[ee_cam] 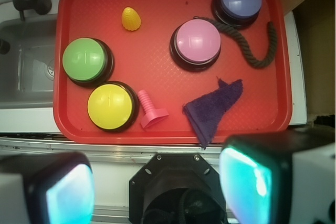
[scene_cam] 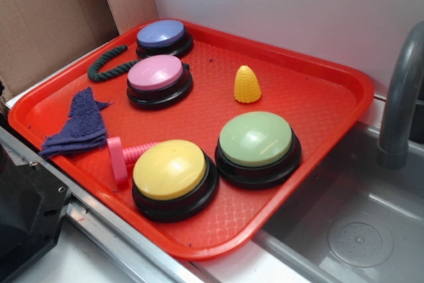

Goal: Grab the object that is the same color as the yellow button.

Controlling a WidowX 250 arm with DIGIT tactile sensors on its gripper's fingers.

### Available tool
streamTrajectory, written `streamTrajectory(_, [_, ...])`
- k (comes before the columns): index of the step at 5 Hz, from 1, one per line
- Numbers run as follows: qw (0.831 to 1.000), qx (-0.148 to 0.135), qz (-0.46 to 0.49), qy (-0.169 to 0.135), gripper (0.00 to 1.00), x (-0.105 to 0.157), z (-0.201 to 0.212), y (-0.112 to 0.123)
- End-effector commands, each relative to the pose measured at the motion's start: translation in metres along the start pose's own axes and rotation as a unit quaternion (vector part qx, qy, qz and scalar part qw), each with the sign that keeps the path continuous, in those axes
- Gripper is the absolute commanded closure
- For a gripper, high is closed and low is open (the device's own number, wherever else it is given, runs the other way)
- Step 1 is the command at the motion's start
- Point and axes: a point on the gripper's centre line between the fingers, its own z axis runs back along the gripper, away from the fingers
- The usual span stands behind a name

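Exterior view. A red tray point(scene_cam: 331, 107) carries four dome buttons. The yellow button point(scene_cam: 171, 169) sits at the near edge, the green button point(scene_cam: 256, 139) just right of it, the pink button point(scene_cam: 156, 74) farther back and the purple button point(scene_cam: 161, 34) farthest. The object to be grabbed, a small yellow toy corn tip point(scene_cam: 246, 85), stands upright on bare tray just right of centre, well apart from every button. A pink plastic bolt point(scene_cam: 122, 156) lies touching the left side of the yellow button; a purple cloth point(scene_cam: 78, 124) and a dark rope point(scene_cam: 106, 63) lie at the left. No arm shows in this view.

Wrist view. The camera looks down from high above the tray's near edge. The corn tip point(ee_cam: 130, 19) lies near the far-left corner, beyond the green button point(ee_cam: 84, 59). The gripper point(ee_cam: 157, 184) hangs wide apart and empty, its two fingers point(ee_cam: 247, 182) framing the lower picture.

Step in hand: the approach, judged not yet begun. A good approach carries the gripper forward and left, centres it over the cone, then descends vertically so the fingers close low on the wider base, since the taper may squeeze the cone out of a high grip.
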Motion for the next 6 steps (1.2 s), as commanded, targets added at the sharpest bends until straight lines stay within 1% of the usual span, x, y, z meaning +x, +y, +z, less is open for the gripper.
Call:
streamTrajectory(1, [1.000,0.000,0.000,0.000,0.00,0.000,0.000,0.000])
streamTrajectory(2, [0.996,0.007,0.085,-0.022,0.00,0.017,-0.013,-0.006])
streamTrajectory(3, [0.992,0.030,0.117,-0.043,0.00,0.034,-0.025,-0.014])
streamTrajectory(4, [0.978,0.018,0.195,-0.066,0.00,0.060,-0.044,-0.022])
streamTrajectory(5, [0.964,0.018,0.247,-0.101,0.00,0.084,-0.062,-0.030])
streamTrajectory(6, [0.951,-0.008,0.290,-0.111,0.00,0.109,-0.086,-0.037])
